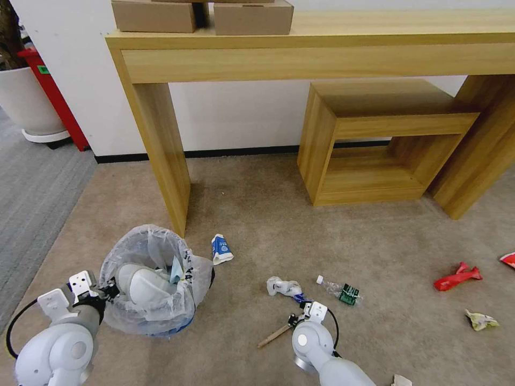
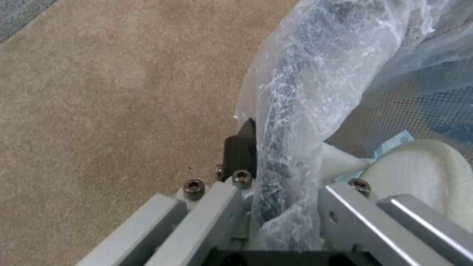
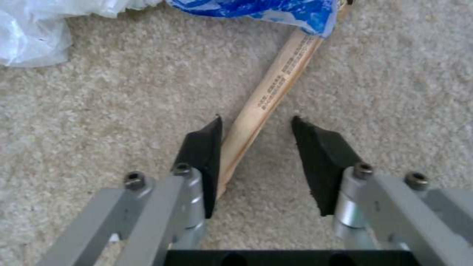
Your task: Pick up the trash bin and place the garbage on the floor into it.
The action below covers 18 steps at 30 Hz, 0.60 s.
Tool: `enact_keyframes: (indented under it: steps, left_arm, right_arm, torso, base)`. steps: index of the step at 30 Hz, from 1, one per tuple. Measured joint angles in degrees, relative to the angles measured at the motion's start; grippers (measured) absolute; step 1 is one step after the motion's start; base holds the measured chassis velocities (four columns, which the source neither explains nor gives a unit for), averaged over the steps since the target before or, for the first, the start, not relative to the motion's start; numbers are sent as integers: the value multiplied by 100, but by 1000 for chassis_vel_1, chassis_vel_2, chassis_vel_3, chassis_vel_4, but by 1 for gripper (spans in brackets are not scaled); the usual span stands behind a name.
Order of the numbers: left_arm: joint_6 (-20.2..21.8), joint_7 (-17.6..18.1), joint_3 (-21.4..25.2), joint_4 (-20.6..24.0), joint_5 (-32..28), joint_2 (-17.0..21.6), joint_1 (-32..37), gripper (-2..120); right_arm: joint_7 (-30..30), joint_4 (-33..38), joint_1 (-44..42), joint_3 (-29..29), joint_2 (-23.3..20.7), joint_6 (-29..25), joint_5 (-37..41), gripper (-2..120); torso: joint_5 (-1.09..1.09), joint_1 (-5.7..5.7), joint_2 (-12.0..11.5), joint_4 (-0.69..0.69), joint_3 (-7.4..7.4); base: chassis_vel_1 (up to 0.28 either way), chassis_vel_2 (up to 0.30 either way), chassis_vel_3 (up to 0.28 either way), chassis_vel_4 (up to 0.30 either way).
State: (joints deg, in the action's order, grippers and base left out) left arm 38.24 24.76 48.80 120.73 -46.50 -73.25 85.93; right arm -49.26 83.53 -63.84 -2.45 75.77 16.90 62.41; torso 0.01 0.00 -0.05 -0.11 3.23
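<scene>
The trash bin [image 1: 153,287], lined with a crinkled whitish bag, stands on the beige floor [image 1: 257,214] at lower left and holds white and blue scraps. My left gripper [image 1: 110,292] is shut on its near rim; in the left wrist view one black finger [image 2: 240,147] presses the bag-covered rim [image 2: 295,111], and the other is hidden behind the bag. My right gripper [image 3: 256,119] is open low over the carpet, straddling a wooden stick [image 3: 276,81] that touches one pad [image 3: 202,151]. A blue-white wrapper [image 3: 266,9] covers the stick's far end.
Litter on the carpet: a blue-white carton [image 1: 221,249], crumpled white paper [image 1: 283,287], a green-label bottle [image 1: 340,289], a red wrapper [image 1: 457,277], a yellowish wad [image 1: 481,320]. A wooden table leg [image 1: 163,155] rises behind the bin; a wooden cube frame [image 1: 375,139] stands farther right.
</scene>
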Motion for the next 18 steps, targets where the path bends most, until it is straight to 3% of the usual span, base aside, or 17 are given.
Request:
enact_keyframes:
  steps: [6,18]
  left_arm:
    - [-2,0,-12,-4,12,-26,-6,1]
    - [-14,-2,-10,-5,15,-26,2,1]
  right_arm:
    - [11,55,-9,-23,-31,-8,-54,25]
    - [126,42,-93,-30,-65,-44,-252,18]
  torso:
    - [0,0,0,1,0]
    - [-1,0,0,0,0]
  base:
    - [0,0,0,0]
    - [0,0,0,0]
